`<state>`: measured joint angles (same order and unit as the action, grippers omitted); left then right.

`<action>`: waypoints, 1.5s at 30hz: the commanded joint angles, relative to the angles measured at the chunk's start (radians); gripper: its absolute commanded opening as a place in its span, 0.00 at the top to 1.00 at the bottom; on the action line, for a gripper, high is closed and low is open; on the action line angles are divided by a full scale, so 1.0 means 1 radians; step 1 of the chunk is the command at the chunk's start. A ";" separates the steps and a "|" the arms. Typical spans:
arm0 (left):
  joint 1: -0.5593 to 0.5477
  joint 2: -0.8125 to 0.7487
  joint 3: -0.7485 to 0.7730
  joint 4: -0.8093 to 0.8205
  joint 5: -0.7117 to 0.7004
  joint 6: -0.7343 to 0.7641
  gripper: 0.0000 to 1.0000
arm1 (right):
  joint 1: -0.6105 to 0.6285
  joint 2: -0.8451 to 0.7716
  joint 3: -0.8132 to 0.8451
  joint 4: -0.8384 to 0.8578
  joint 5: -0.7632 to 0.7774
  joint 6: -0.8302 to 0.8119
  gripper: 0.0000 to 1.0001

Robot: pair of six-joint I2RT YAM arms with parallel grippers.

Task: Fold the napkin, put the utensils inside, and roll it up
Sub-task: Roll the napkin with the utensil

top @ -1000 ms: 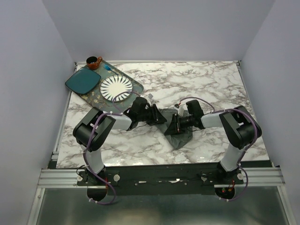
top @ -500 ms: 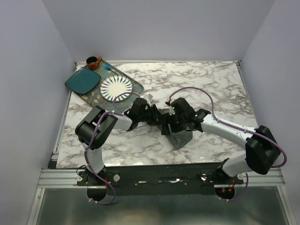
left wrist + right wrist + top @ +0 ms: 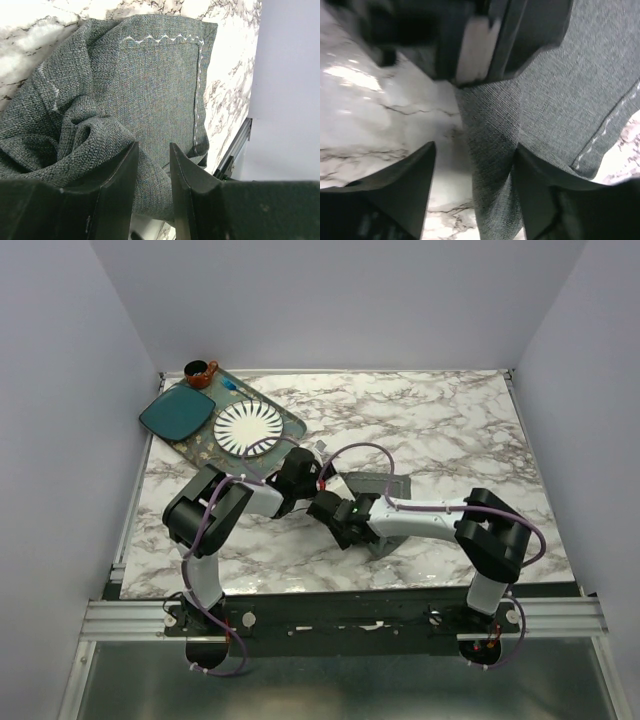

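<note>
The left end effector pinches a bunched fold of the napkin; the right end effector stands wide open, straddling it.

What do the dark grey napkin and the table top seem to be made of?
The dark grey cloth napkin looks like coarse woven fabric, matte: the weave shows, with pale hem stitching and soft folds. The white, grey-veined table top looks like marble or a marble-print laminate, fairly glossy: it reflects light. Which one I cannot tell.
</note>
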<state>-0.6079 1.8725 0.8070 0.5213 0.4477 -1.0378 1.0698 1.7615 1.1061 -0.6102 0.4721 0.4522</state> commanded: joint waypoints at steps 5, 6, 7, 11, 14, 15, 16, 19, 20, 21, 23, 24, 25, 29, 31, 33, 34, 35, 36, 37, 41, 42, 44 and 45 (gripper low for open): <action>0.014 -0.001 -0.005 -0.145 -0.024 0.071 0.59 | -0.045 -0.034 -0.098 0.042 -0.023 0.048 0.58; 0.014 -0.009 0.001 -0.168 -0.026 0.079 0.58 | -0.085 -0.049 -0.121 0.073 -0.074 0.027 0.67; 0.019 -0.016 0.006 -0.176 -0.024 0.087 0.58 | -0.111 -0.084 -0.143 0.145 -0.139 0.010 0.70; 0.040 -0.102 0.030 -0.234 -0.027 0.119 0.54 | -0.240 -0.152 -0.258 0.292 -0.541 -0.055 0.85; 0.054 -0.169 0.064 -0.290 -0.024 0.136 0.51 | -0.339 -0.177 -0.327 0.388 -0.794 -0.092 0.91; 0.057 -0.183 0.084 -0.312 -0.024 0.140 0.51 | -0.391 -0.169 -0.336 0.404 -0.861 -0.104 0.91; 0.059 -0.194 0.090 -0.320 -0.024 0.140 0.51 | -0.416 -0.154 -0.341 0.424 -0.925 -0.110 0.92; 0.057 -0.211 0.109 -0.320 -0.004 0.125 0.50 | -0.493 -0.067 -0.333 0.449 -1.149 -0.122 0.91; 0.057 -0.202 0.115 -0.319 0.005 0.124 0.51 | -0.510 -0.044 -0.331 0.455 -1.244 -0.122 0.91; 0.054 -0.197 0.118 -0.308 0.009 0.119 0.51 | -0.537 0.007 -0.331 0.463 -1.282 -0.110 0.91; 0.053 -0.173 0.116 -0.290 0.017 0.102 0.51 | -0.567 0.056 -0.319 0.469 -1.377 -0.107 0.91; 0.050 -0.165 0.113 -0.273 0.022 0.098 0.52 | -0.589 0.079 -0.325 0.483 -1.400 -0.084 0.91; 0.046 -0.156 0.113 -0.267 0.029 0.094 0.52 | -0.600 0.094 -0.330 0.509 -1.421 -0.076 0.90; 0.040 -0.116 0.095 -0.231 0.025 0.084 0.53 | -0.643 0.136 -0.322 0.512 -1.451 -0.069 0.87; 0.040 -0.090 0.071 -0.202 0.023 0.073 0.53 | -0.654 0.148 -0.307 0.506 -1.461 -0.064 0.86; 0.040 -0.072 0.051 -0.173 0.011 0.067 0.53 | -0.654 0.168 -0.286 0.491 -1.460 -0.063 0.85; 0.039 -0.064 0.038 -0.165 0.006 0.067 0.53 | -0.656 0.173 -0.281 0.477 -1.461 -0.066 0.83; 0.040 -0.055 0.035 -0.161 -0.003 0.070 0.53 | -0.656 0.177 -0.276 0.471 -1.457 -0.067 0.82; 0.039 -0.033 0.037 -0.162 -0.007 0.073 0.54 | -0.656 0.176 -0.275 0.465 -1.443 -0.079 0.80; 0.042 -0.021 0.043 -0.162 -0.010 0.074 0.54 | -0.656 0.168 -0.272 0.434 -1.423 -0.090 0.77; 0.046 0.019 0.055 -0.161 -0.026 0.085 0.54 | -0.654 0.054 -0.246 0.307 -1.244 -0.141 0.64; 0.048 0.030 0.055 -0.162 -0.027 0.087 0.55 | -0.644 -0.024 -0.235 0.276 -1.142 -0.147 0.62; 0.051 0.036 0.055 -0.164 -0.030 0.090 0.55 | -0.608 -0.100 -0.183 0.176 -1.029 -0.141 0.50; 0.051 0.040 0.055 -0.162 -0.032 0.088 0.55 | -0.560 -0.132 -0.158 0.147 -0.935 -0.136 0.46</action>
<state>-0.5652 1.8500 0.8764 0.4236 0.4606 -0.9775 0.4236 1.7966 0.8604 -0.2100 -0.8448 0.3481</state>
